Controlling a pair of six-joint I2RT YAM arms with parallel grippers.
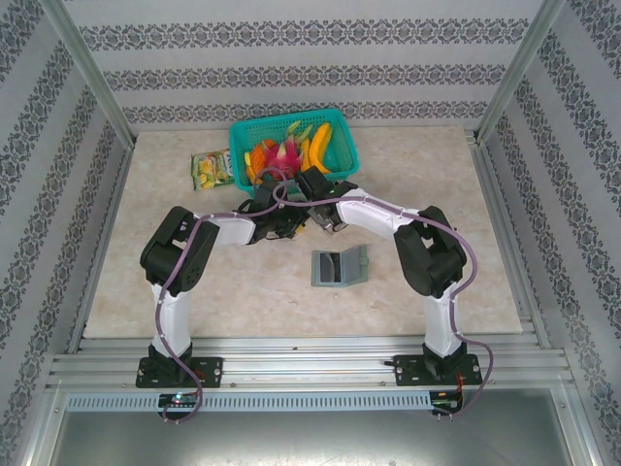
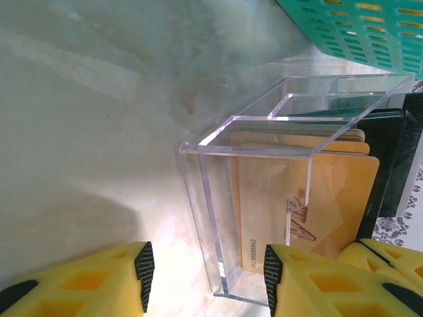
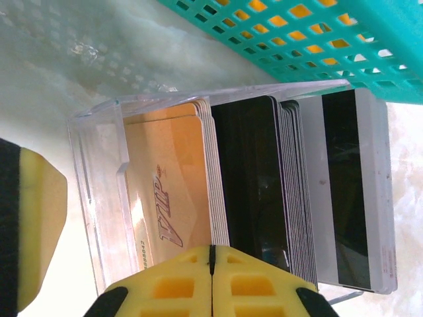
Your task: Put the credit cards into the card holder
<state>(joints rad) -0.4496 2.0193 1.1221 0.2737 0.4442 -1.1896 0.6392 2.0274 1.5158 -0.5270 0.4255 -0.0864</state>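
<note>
The card holder (image 1: 340,267) lies open on the table between the two arms, apart from both grippers. The credit cards stand in a clear plastic box (image 3: 99,198): orange ones (image 3: 165,185), dark ones (image 3: 254,185) and a white one (image 3: 347,198) with a black stripe. My right gripper (image 3: 212,254) is shut, its fingertips meeting at the stack's edge where orange meets dark; whether a card is pinched does not show. My left gripper (image 2: 208,277) is open astride the near corner of the box (image 2: 205,198), with the orange cards (image 2: 310,198) behind the wall. Both grippers (image 1: 281,218) (image 1: 309,216) meet just below the basket.
A teal basket (image 1: 342,131) of toy fruit stands right behind the box, its mesh wall (image 3: 317,33) almost touching it. A yellow-green snack packet (image 1: 211,170) lies left of the basket. Patterned walls enclose the table on three sides.
</note>
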